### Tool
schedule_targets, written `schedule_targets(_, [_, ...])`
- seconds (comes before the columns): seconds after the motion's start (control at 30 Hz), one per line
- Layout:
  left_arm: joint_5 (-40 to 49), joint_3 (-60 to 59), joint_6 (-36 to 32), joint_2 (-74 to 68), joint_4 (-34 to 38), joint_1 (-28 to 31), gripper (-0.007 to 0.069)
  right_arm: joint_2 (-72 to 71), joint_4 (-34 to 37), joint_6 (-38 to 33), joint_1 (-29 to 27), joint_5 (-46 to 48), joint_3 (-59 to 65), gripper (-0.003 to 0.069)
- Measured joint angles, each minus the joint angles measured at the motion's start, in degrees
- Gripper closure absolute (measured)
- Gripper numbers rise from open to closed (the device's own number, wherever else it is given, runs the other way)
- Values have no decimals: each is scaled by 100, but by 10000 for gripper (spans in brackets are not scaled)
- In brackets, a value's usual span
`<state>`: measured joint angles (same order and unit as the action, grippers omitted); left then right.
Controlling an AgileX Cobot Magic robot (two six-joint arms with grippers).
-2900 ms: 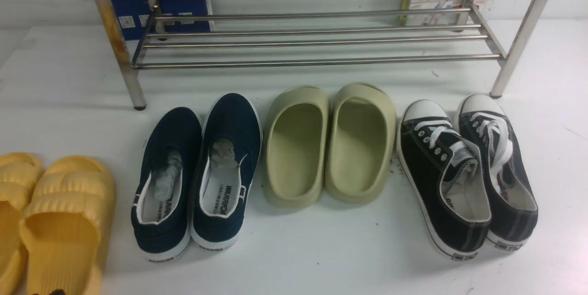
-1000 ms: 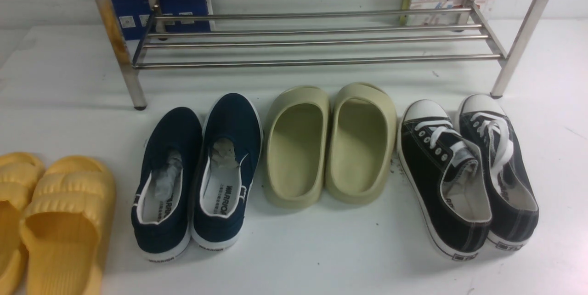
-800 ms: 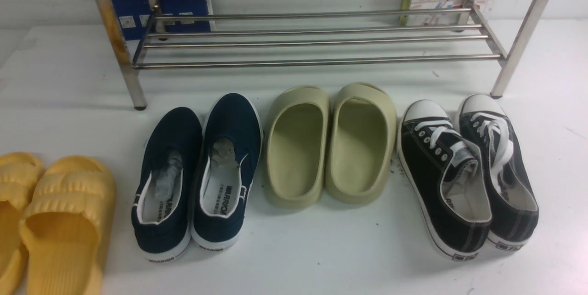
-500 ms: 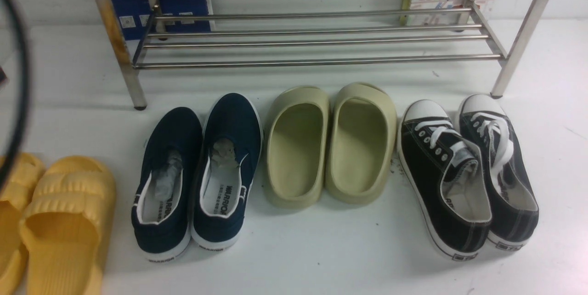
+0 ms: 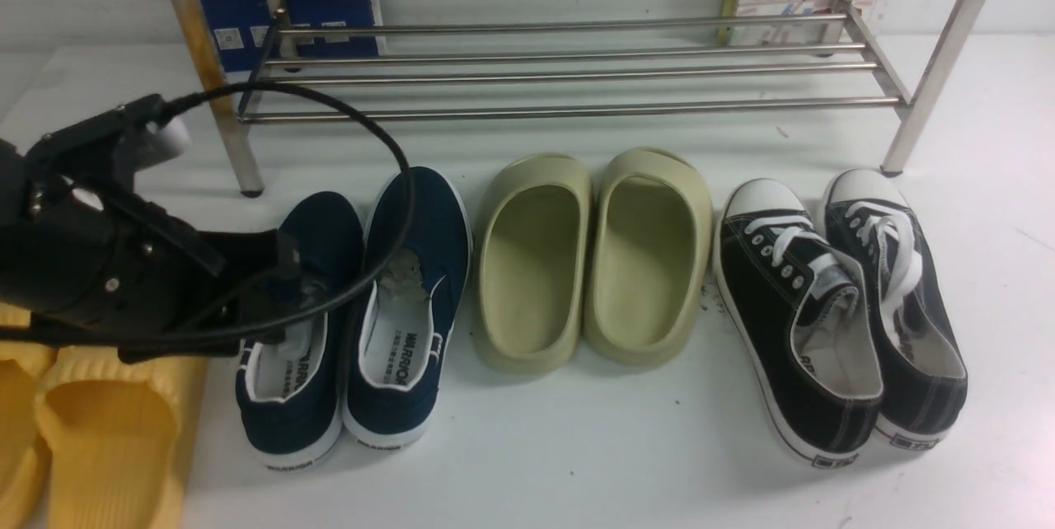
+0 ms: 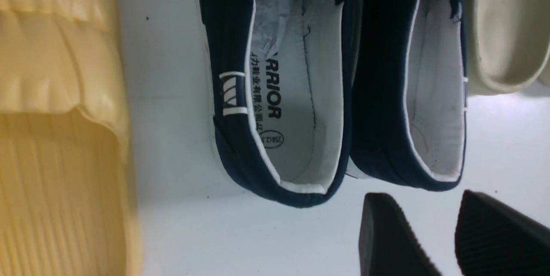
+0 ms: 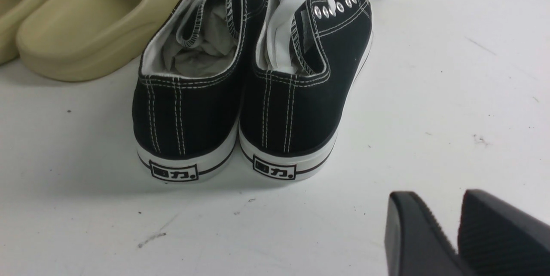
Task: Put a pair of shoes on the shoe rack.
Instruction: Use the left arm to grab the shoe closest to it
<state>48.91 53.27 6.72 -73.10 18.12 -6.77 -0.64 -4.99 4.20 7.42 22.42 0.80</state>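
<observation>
While your left gripper (image 6: 425, 203) hangs with its jaws parted and nothing between them, the pair of navy shoes (image 5: 437, 232) stands just below and in front of it, heels toward the fingertips. Your right gripper (image 7: 438, 200) is also parted and empty, and the black sneakers (image 7: 249, 82) stand near, ahead of it and not touching. The shoe rack (image 5: 577, 67) stands beyond the shoes, well ahead of both grippers.

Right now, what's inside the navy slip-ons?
Both navy slip-ons show white insoles with black print and crumpled paper stuffed toward the toes. Farther in is hidden by the uppers; the left arm overlaps one shoe.
</observation>
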Motion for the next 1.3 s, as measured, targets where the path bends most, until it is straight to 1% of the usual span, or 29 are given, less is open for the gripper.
schedule_targets(0.07, [3,88,-1,-148,-92,-89,347,0,0,0,0,0,0,447])
schedule_targets(0.1, [11,220,53,-304,-377,-317,328,0,0,0,0,0,0,445])
schedule_targets(0.13, [11,236,79,-324,-377,-317,326,0,0,0,0,0,0,444])
schedule_targets(0.17, [18,303,204,-412,-614,-477,314,0,0,0,0,0,0,443])
schedule_targets(0.2, [45,450,639,-613,-1036,-724,293,0,0,0,0,0,0,441])
schedule_targets(0.27, [52,617,1365,-927,-1737,-963,272,0,0,0,0,0,0,440])
schedule_targets(0.37, [5,781,1868,-1284,-2281,-1145,263,0,0,0,0,0,0,437])
schedule_targets(0.57, [-361,896,1941,-1884,-2393,-1291,261,0,0,0,0,0,0,426])
schedule_targets(0.77, [-478,896,1941,-2248,-2568,-1297,265,0,0,0,0,0,0,422])
schedule_targets(0.87, [-559,900,1989,-2419,-2619,-1297,288,0,0,0,0,0,0,422])
schedule_targets(1.03, [-667,912,2001,-2655,-2644,-1297,354,0,0,0,0,0,0,422])
schedule_targets(1.1, [-690,912,2005,-2789,-2643,-1297,421,0,0,0,0,0,0,421])
schedule_targets(1.17, [-696,918,2005,-2815,-2644,-1297,466,0,0,0,0,0,0,421])
schedule_targets(1.23, [-655,968,2005,-2809,-2616,-1301,546,0,-5,0,0,0,0,421])
schedule_targets(1.3, [-587,1020,2005,-2775,-2612,-1301,589,0,-5,0,0,0,0,421])
